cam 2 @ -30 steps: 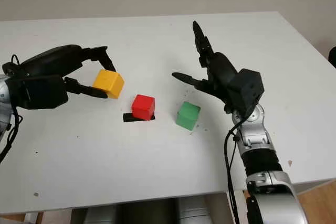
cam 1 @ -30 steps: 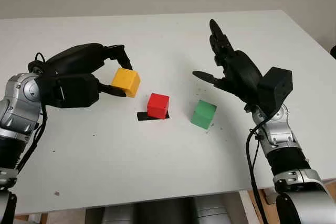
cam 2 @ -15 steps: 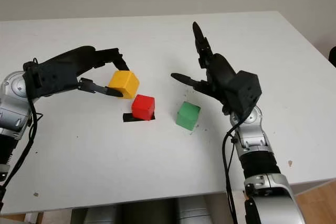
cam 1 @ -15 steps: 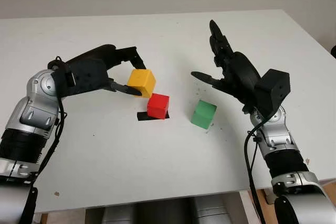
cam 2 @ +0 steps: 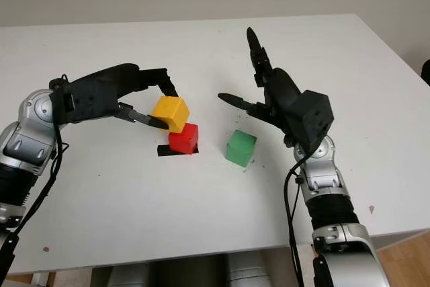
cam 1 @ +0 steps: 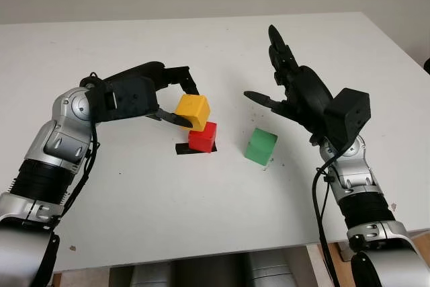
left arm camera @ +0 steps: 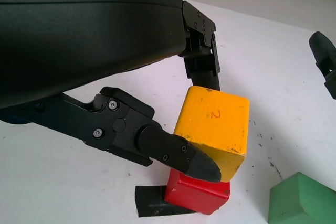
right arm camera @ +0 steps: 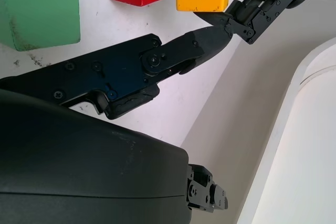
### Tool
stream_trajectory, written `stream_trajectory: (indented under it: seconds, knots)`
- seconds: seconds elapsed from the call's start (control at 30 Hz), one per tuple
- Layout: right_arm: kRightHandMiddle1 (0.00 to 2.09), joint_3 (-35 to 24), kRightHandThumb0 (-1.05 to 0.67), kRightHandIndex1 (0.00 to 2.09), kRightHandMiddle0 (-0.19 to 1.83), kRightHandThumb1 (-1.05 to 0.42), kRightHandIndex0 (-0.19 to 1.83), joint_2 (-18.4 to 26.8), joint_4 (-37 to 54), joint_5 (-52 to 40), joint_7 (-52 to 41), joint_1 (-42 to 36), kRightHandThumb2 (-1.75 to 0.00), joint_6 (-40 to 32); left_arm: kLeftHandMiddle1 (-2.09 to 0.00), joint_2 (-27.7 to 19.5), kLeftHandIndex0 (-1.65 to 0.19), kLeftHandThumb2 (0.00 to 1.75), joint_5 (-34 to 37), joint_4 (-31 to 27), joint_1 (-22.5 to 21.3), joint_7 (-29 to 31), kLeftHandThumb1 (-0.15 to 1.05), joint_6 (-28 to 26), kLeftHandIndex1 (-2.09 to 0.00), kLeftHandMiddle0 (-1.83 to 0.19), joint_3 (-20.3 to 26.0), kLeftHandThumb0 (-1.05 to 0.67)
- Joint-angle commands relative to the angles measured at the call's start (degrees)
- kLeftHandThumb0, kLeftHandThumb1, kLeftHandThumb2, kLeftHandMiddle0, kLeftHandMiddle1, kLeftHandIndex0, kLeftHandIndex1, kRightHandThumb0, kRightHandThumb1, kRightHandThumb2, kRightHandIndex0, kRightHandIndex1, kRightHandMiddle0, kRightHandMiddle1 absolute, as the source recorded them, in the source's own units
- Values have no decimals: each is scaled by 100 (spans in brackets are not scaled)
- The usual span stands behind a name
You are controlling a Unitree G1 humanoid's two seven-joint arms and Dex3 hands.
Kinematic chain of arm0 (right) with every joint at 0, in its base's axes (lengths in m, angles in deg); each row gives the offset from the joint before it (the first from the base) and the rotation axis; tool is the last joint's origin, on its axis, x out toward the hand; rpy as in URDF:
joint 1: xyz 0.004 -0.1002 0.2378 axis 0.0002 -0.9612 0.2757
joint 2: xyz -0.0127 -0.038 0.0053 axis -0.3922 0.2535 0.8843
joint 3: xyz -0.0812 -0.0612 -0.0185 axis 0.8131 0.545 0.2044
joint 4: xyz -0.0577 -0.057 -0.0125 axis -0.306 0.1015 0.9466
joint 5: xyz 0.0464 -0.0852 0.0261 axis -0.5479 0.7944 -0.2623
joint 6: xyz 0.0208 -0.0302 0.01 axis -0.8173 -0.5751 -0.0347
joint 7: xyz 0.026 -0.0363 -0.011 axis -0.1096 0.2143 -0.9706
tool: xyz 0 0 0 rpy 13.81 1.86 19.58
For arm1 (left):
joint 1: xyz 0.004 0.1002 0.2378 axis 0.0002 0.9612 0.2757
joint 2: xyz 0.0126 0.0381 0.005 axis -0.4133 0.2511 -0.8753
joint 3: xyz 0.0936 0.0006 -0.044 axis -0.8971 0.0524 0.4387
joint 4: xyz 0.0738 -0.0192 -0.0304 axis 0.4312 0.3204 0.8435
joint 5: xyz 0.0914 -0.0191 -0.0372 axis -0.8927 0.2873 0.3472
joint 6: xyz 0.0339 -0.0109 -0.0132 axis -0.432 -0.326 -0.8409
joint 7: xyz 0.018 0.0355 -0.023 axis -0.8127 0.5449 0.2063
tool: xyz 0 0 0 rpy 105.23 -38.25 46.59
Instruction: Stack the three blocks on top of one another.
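**First onlooker:** Blocks first, please. Where are they, and what has just changed?

**Second onlooker:** Three blocks sit near the middle of a white table [cam 1: 134, 193]. A second ago the left hand [cam 1: 176, 104] held the yellow block [cam 1: 193, 111] in the air, well to the left of the red block [cam 1: 202, 136]. It has since carried it across. Now the yellow block hangs just above the red one, overlapping its back-left part and tilted a little. Two black fingers [left arm camera: 178, 153] pinch it from opposite sides. From here I cannot tell whether it touches the red block yet.

**First onlooker:** And what does that mean for the stacking?

**Second onlooker:** My guess is that the first placement is close, but not lined up. The yellow block looks offset toward the table's far-left side, so it likely needs a small shift before it is let go.

**First onlooker:** What about the other hand and the third block?

**Second onlooker:** The right hand [cam 1: 290, 85] is open and holds nothing. It hovers above the table, right of the middle, as it did a second ago. The green block [cam 1: 260, 146] sits on the table below it, apart from the red one, untouched.

**First onlooker:** Any boxes or trays?

**Second onlooker:** No containers. The red block sits on a small black strip [cam 1: 182, 148], perhaps tape.
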Motion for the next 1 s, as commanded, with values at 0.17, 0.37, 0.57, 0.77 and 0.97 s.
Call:
stream_trajectory:
  seconds: [0.17,0.37,0.57,0.77,0.97]
  knots:
    - [5,-18,-64,0,-18,-97,-19,-71,175,-20,55,-44,-5,-48,-6,28,-42,5,-105,97,-323,76,101,126,-160,-12,-123,-37]
    - [5,-18,-64,0,-19,-97,-19,-78,219,-2,67,-73,-5,-92,-6,38,-46,5,-155,134,-357,100,101,131,-163,-12,-158,-37]
    - [5,-22,-65,0,-18,-97,-19,-79,278,-8,76,-108,-5,-111,-6,43,-46,6,-222,166,-381,124,102,190,-173,-13,-217,-37]
    - [5,-25,-66,0,-19,-97,-19,-92,318,-26,79,-133,-5,-122,-6,81,-45,5,-237,214,-375,109,102,159,-173,-14,-226,-38]
    - [5,-14,-66,0,-19,-97,-19,-90,338,7,107,-154,-5,-122,-5,144,-45,6,-251,273,-385,105,102,94,-172,-13,-243,-40]
